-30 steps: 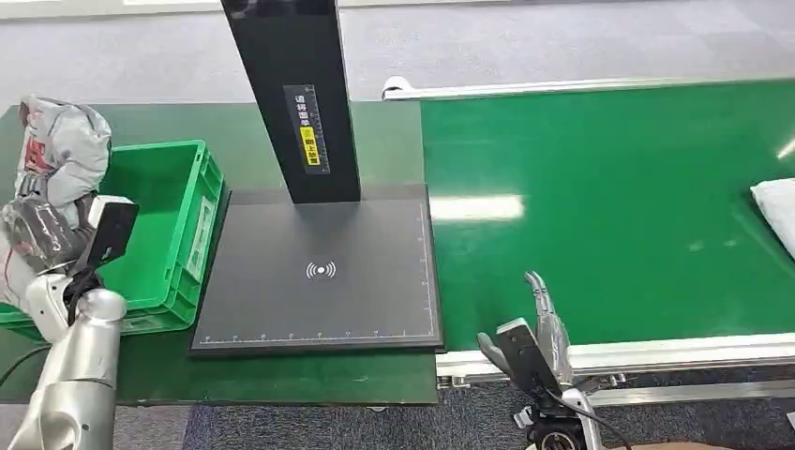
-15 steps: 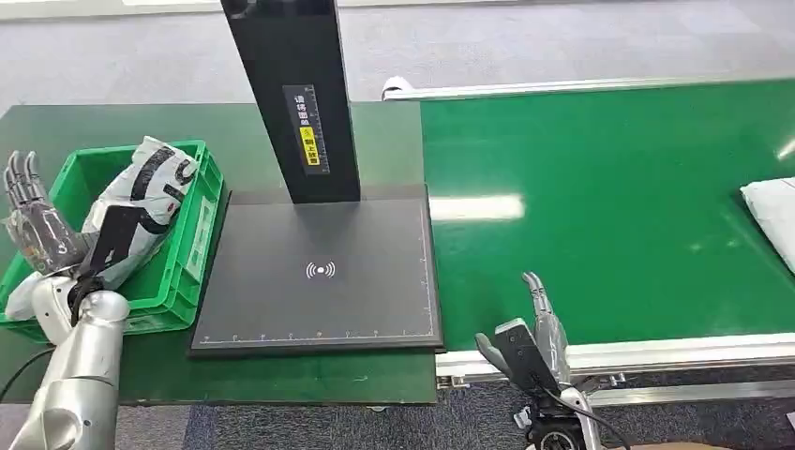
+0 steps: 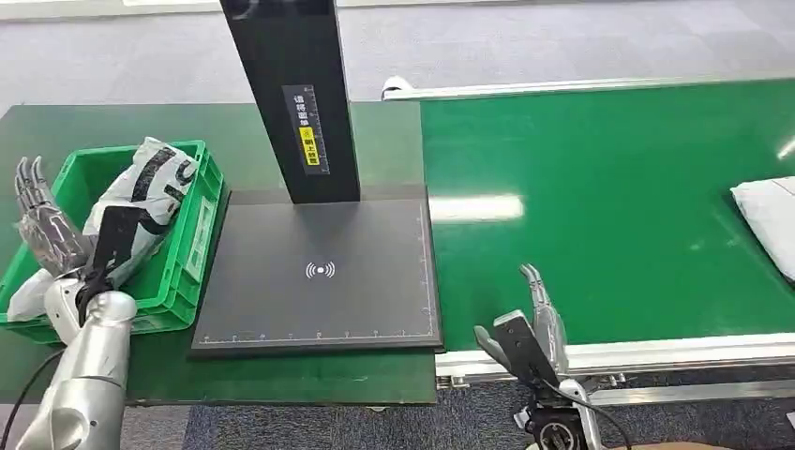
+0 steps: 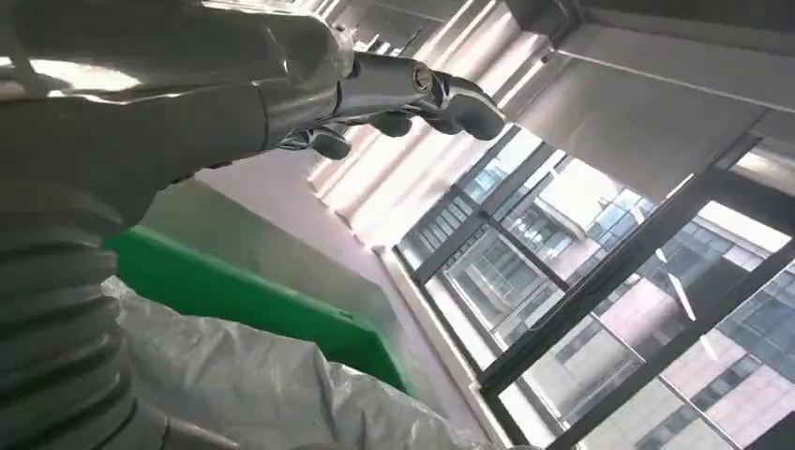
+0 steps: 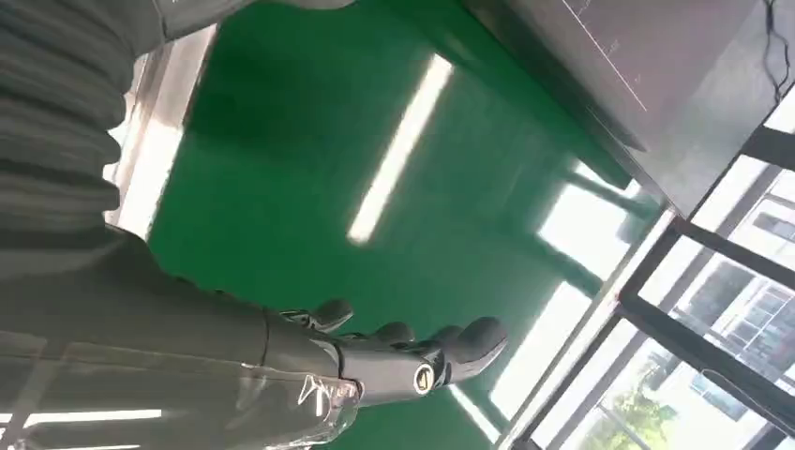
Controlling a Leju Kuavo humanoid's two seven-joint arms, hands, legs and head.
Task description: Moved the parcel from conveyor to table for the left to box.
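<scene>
A white parcel (image 3: 767, 214) lay at the conveyor belt's (image 3: 609, 206) far right edge, well right of the right hand (image 3: 542, 323), whose fingers were extended and empty; the left hand (image 3: 45, 230) stood spread beside the green crate (image 3: 192, 225) holding a bagged parcel (image 3: 141, 197).

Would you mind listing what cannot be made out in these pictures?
- White parcel on the conveyor: head view, cut off by the right edge.
- Label on the black post: head view, print too small to read.
- Grey parcel in the green bin: lower end hidden by the left hand and wrist.
</scene>
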